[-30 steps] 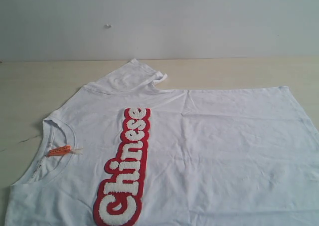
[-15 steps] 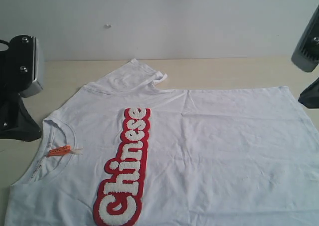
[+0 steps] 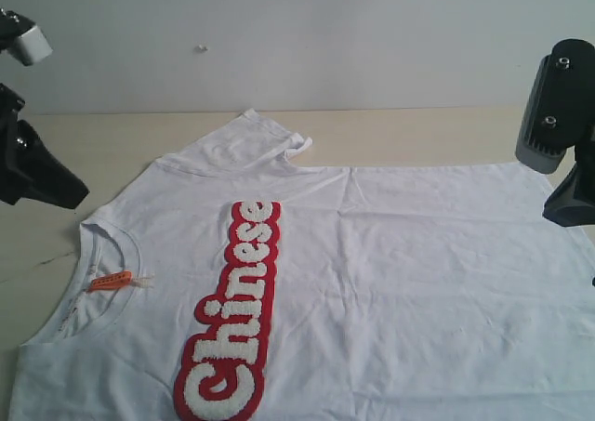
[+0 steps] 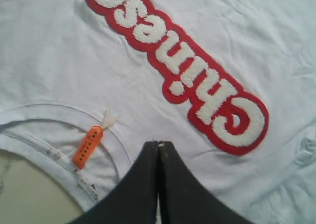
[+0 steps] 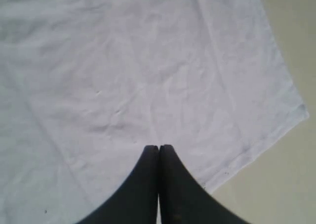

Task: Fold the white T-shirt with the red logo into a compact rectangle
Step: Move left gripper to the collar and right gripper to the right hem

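Quick count first: there was one white T-shirt (image 3: 390, 282) spread flat, chest up, on the pale wooden tabletop (image 3: 418, 128), with one red logo (image 3: 232, 314) reading "Chinese" in fuzzy white letters, one orange neck tag (image 3: 110, 281) at the collar, and one short sleeve (image 3: 251, 142) sticking out on the far side. There were two arms, the left arm (image 3: 33, 170) by the collar end and the right arm (image 3: 558, 105) at the hem end. The left jaws were pressed tight together with nothing between them, hanging over the shirt just beside the collar, between the neck tag and the big "C" of the logo. The right jaws were squeezed together too, also empty, over plain white cloth near a hem corner with bare tabletop just beyond it. Honestly couldn't tell from either wrist view whether the tips were touching the fabric or just above it. In the exterior view both sets of jaws showed, though both arms were cut off by the frame edges. The shirt itself ran off the near and right edges there, so the near sleeve was out of sight and the bottom of the "C" was clipped. The print on the tag was too small to read.
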Controlling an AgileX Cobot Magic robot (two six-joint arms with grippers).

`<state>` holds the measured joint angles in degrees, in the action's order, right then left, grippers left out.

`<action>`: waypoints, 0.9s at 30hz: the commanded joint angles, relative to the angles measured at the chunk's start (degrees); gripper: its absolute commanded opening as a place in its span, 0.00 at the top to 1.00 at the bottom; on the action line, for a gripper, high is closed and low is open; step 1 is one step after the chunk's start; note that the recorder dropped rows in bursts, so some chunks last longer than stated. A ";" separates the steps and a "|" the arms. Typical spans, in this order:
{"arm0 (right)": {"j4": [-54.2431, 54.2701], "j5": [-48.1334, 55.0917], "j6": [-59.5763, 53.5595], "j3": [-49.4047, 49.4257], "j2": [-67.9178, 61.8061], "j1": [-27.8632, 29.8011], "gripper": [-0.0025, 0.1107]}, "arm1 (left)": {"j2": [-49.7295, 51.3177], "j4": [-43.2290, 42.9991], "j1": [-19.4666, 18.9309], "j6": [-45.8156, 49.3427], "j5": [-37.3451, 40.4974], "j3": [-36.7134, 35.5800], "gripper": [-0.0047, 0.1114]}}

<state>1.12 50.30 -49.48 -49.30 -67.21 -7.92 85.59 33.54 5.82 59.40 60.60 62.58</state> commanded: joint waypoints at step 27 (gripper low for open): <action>-2.38 1.02 -18.45 -8.63 -25.16 8.41 0.98 | 9.94 -20.84 9.06 27.12 -10.56 -1.04 0.96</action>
<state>-4.48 50.76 -63.30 -57.24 -90.36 -2.69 94.61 12.47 14.64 85.37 50.79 61.60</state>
